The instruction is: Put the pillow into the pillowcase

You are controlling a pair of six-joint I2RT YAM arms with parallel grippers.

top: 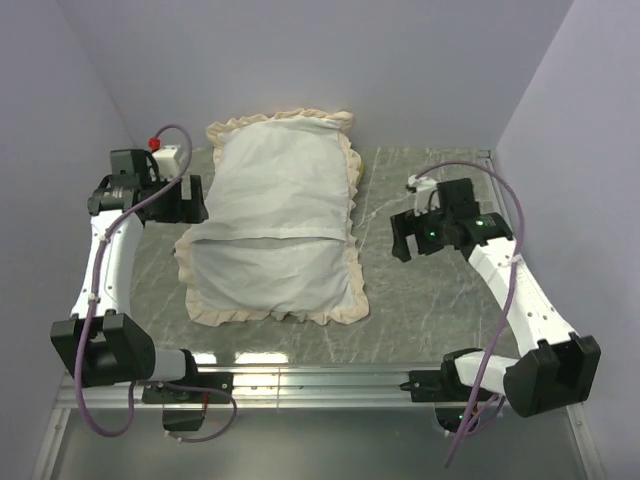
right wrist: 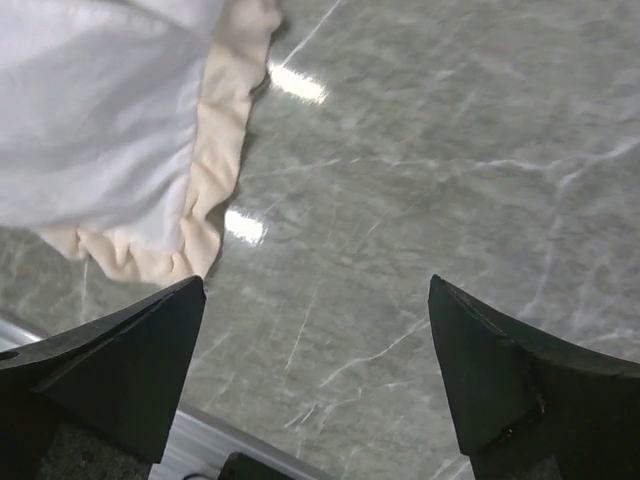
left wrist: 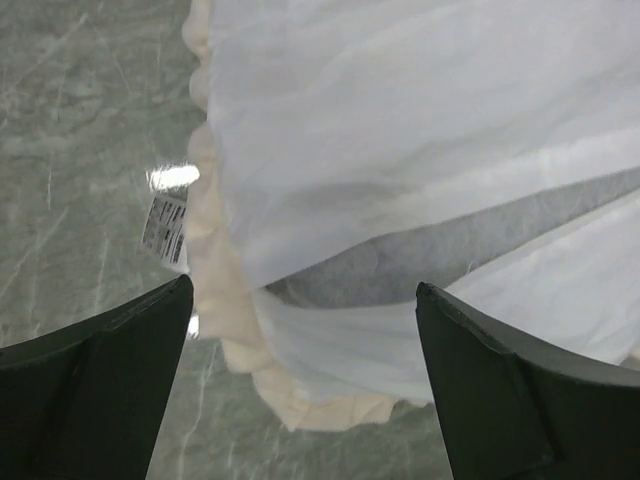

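Both arms empty beside a plump pillowcase, no bare pillow in view.

Near edge of the table [top: 430, 290]: only the arm bases. Mid-table, the pillowcase [top: 280, 230] lies white side up, running toward the far edge. Its ruffle [right wrist: 215, 170] goes all round and a flap [top: 265, 238] crosses the middle. The left gripper [top: 198, 200] is just beside its left edge with fingers spread wide, holding nothing. The right gripper [top: 408, 240] is off its right edge over bare table, also spread and empty. Contents: the pillow is hidden. The case looks stuffed, so it is probably inside, but only grey lining [left wrist: 400, 265] shows at the flap. Risks: pinching just the top layer or the ruffle would drag the case and pull the flap open, and a snag could slide it off the far edge.
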